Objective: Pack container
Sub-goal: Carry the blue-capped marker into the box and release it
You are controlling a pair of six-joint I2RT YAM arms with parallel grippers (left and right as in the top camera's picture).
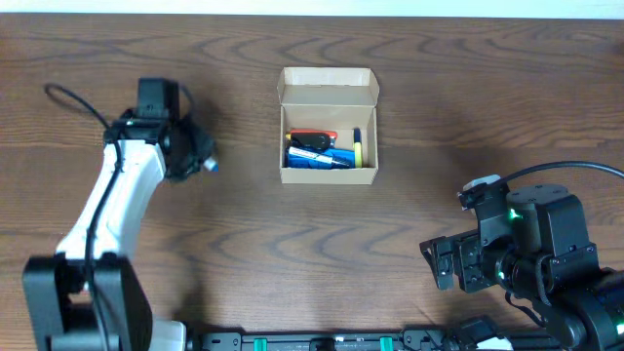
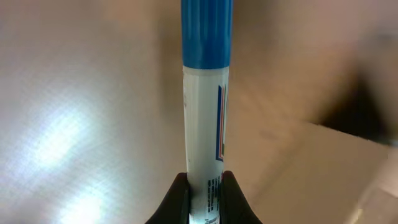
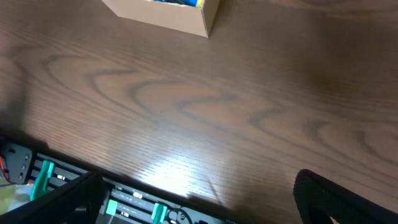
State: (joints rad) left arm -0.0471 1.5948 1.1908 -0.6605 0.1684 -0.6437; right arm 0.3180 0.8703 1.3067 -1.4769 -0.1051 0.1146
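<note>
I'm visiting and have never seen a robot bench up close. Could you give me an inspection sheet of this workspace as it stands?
Surface: dark wood-grain table.
Job's things: cardboard box, lid flap open, holding red, blue and yellow pens; a blue-capped marker is outside it, held.
Clutter: nothing seen.
Grippers: left gripper shut on the marker, left of the box; right gripper open and empty, near right.
Cables: left arm's cable loops over the table; right arm's cable arcs above that arm.
Surroundings: black rail with green parts along the front edge.
</note>
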